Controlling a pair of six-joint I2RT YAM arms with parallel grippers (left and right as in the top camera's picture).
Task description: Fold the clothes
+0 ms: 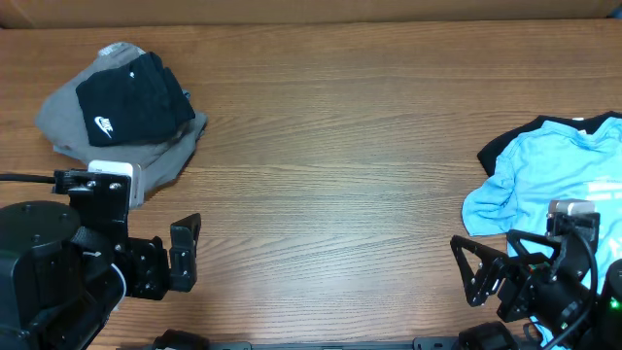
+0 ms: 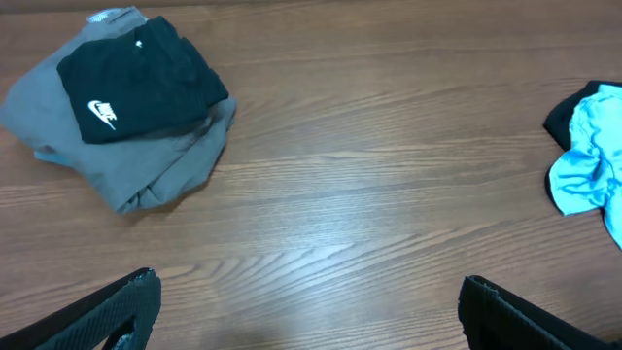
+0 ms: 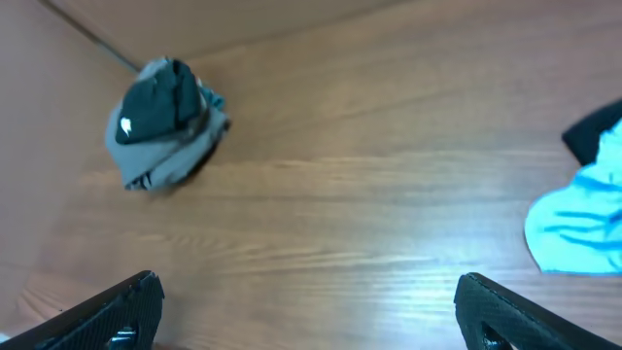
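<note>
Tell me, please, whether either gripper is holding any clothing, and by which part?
Nothing is held: left gripper and right gripper both stand open, apart from the black T-shirt and the light blue T-shirt.

Both arms sit at the table's (image 1: pixel 330 194) near edge. Left gripper (image 1: pixel 185 255) and right gripper (image 1: pixel 468 274) have jaws spread wide, empty.

White swoosh logo (image 2: pixel 100 114) on black T-shirt (image 2: pixel 151 73).

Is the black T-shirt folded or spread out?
Folded. The black T-shirt is a compact bundle with its white logo facing up, sleeves tucked out of sight, stacked on top of the folded grey trousers.
</note>
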